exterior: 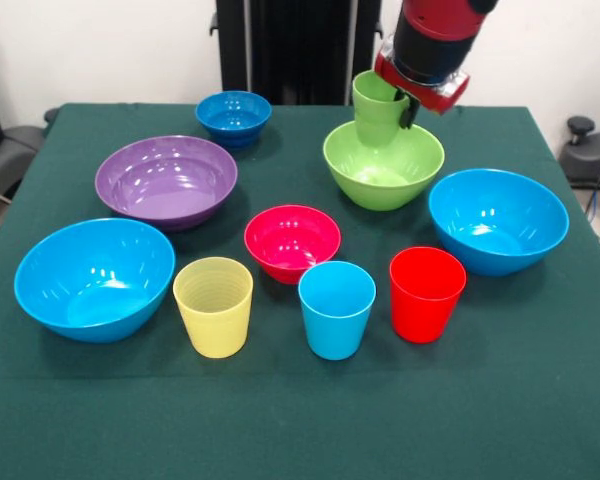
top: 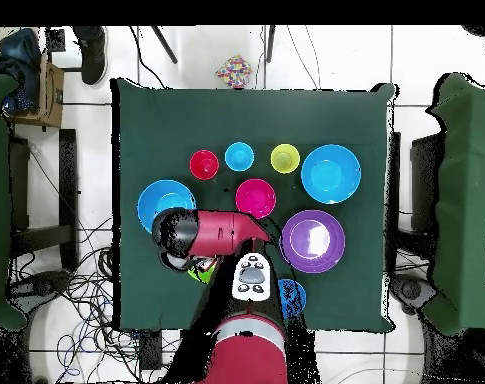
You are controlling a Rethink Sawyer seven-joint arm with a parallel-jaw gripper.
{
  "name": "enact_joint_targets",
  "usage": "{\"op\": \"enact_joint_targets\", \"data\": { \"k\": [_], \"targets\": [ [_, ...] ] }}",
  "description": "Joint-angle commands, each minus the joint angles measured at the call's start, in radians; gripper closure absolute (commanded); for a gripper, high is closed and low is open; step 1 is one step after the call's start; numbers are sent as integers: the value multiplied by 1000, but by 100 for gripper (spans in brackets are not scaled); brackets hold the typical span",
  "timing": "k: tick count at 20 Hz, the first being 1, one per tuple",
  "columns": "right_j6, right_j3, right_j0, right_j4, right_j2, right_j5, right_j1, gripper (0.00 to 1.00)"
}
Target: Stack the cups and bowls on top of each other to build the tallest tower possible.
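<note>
Dark green cloth covers the table point(exterior: 540, 400), with a white wall and black robot column behind it in the front view. Coming down from above, the red and black arm ends in the gripper point(exterior: 405, 105), which sits at the rim of the green cup point(exterior: 377, 108). One dark finger point(exterior: 407, 112) shows against the cup's right side; the gripper seems closed on the rim, though the arm's body hides most of the contact. That cup stands upright inside the large lime green bowl point(exterior: 384, 165), its base in view, though whether it rests on the bottom cannot be told.

Just right of this pair and nearer the camera lies one large light blue bowl point(exterior: 498, 220). To the left, the small dark blue bowl point(exterior: 233, 117) sits near the table's far edge, with the wide purple bowl point(exterior: 166, 181) in front of it. Around the table's middle is the small pink-red bowl point(exterior: 292, 241). The second large light blue bowl point(exterior: 94, 278) is at the left, beside the pale yellow cup point(exterior: 213, 305). The light blue cup point(exterior: 336, 308) and the red cup point(exterior: 426, 293) stand in a rough row with the yellow one, all upright and apart from each other.

From overhead, the arm point(top: 211, 232) covers the lime bowl almost entirely; only a sliver of green shows
</note>
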Motion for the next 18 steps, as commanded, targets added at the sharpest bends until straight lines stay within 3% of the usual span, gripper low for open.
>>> {"op": "enact_joint_targets", "data": {
  "k": [1, 6, 18],
  "targets": [
    [14, 71, -15, 21, 120, -93, 0, 100],
    [24, 48, -8, -12, 103, -142, 19, 100],
    [77, -9, 77, -62, 2, -216, 43, 100]
  ]
}}
